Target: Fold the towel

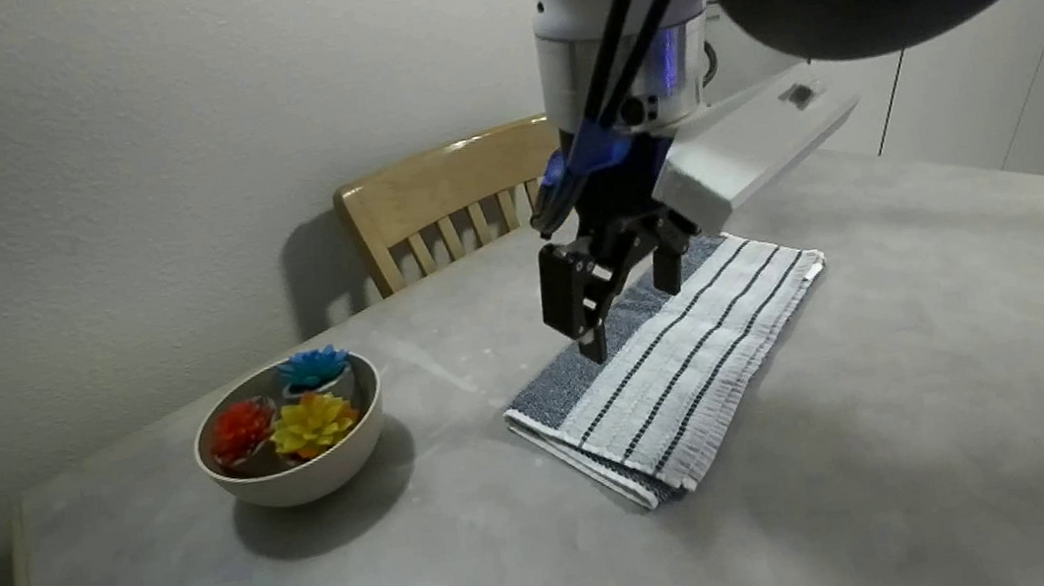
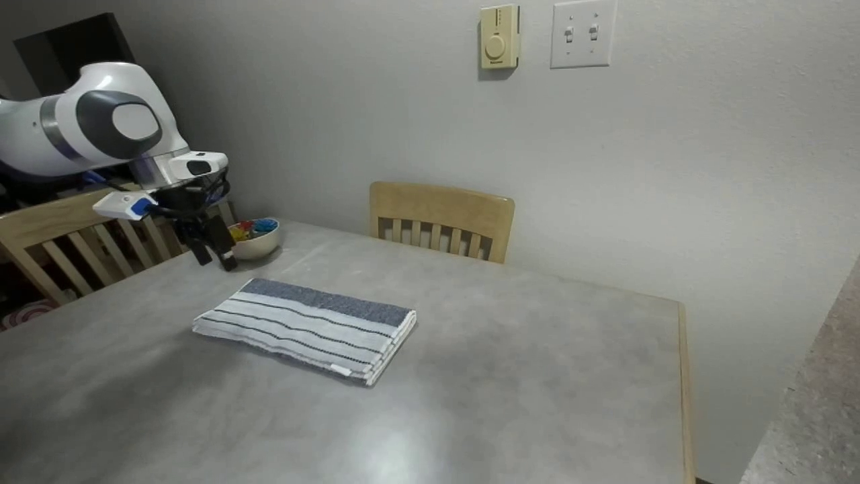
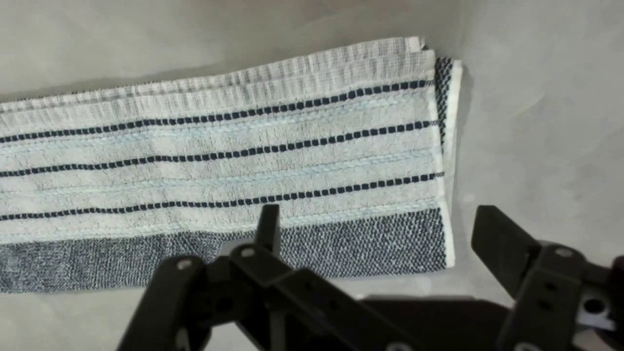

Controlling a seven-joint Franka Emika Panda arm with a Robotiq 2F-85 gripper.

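The towel [image 1: 681,353] lies folded in layers on the table, a long rectangle with a blue-grey band along one side and a pale band with thin dark stripes. It shows whole in an exterior view [image 2: 309,326], where a small white tag sits at a near corner. Above the table, apart from the cloth, hangs my gripper [image 1: 630,311], open and holding nothing. In the wrist view the gripper [image 3: 378,214] spans one end of the towel [image 3: 317,161]. There the left finger overlaps the cloth and the right finger appears past its white hem. Lower layers stick out slightly at that end.
A white bowl [image 1: 305,483] with red, yellow and blue artificial plants stands on the grey table [image 1: 477,561], near the wall. A wooden chair [image 1: 446,177] is at the table's edge, and another chair [image 2: 80,228] stands behind the arm.
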